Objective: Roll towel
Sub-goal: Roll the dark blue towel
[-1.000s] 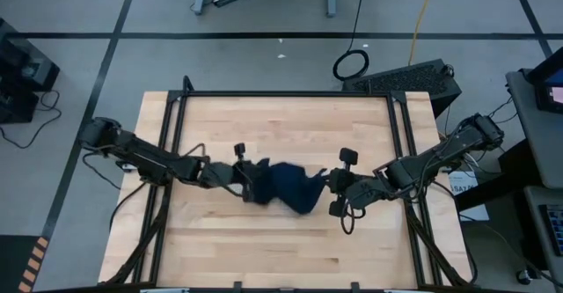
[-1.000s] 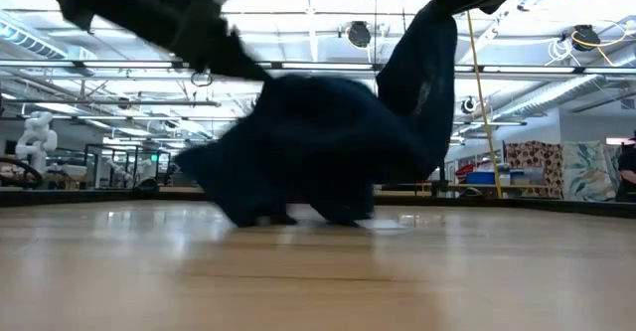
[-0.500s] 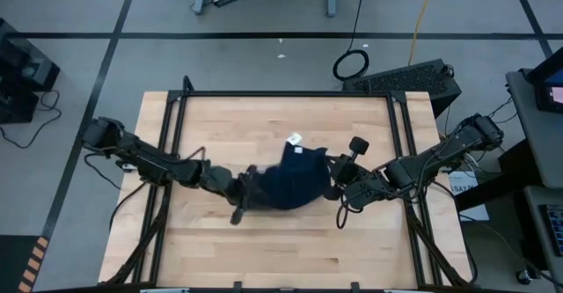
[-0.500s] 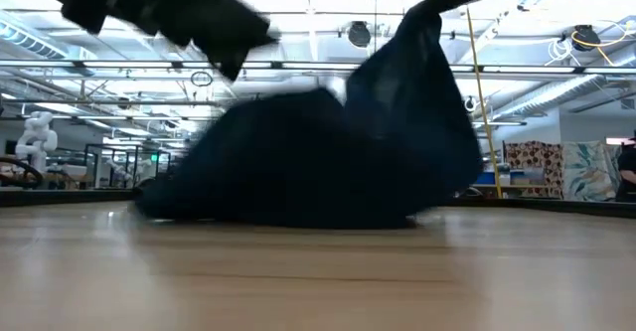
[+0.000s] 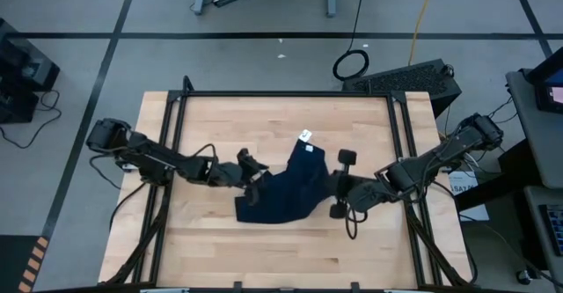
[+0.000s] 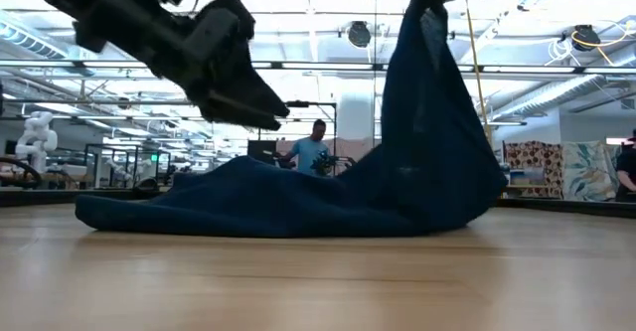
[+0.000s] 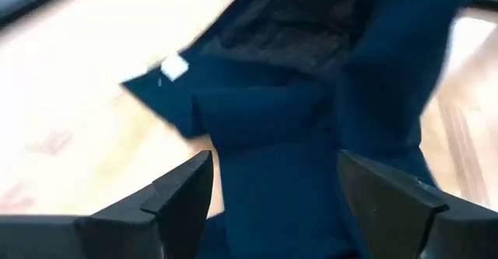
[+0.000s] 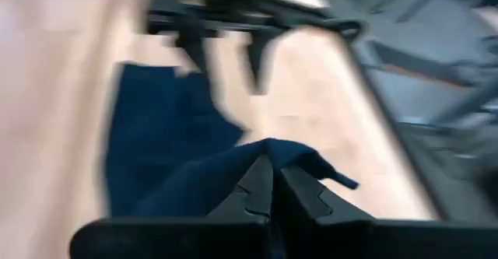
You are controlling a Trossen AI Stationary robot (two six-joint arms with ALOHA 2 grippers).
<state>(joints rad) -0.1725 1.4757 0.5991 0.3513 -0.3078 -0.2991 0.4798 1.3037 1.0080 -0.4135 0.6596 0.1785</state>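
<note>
Left gripper (image 5: 252, 172) hangs over the left edge of the dark navy blue thin cloth towel (image 5: 286, 192), fingers (image 7: 183, 193) spread apart, nothing held, just above the fabric. Towel lies mid-table on the light wooden table (image 5: 281, 240), mostly flat on its left part, small white tag (image 5: 305, 135) at its far corner. Right gripper (image 5: 338, 186) is at the towel's right edge, fingers (image 8: 261, 189) pinched tight on a towel corner, lifting that side well above the tabletop in the low view.
</note>
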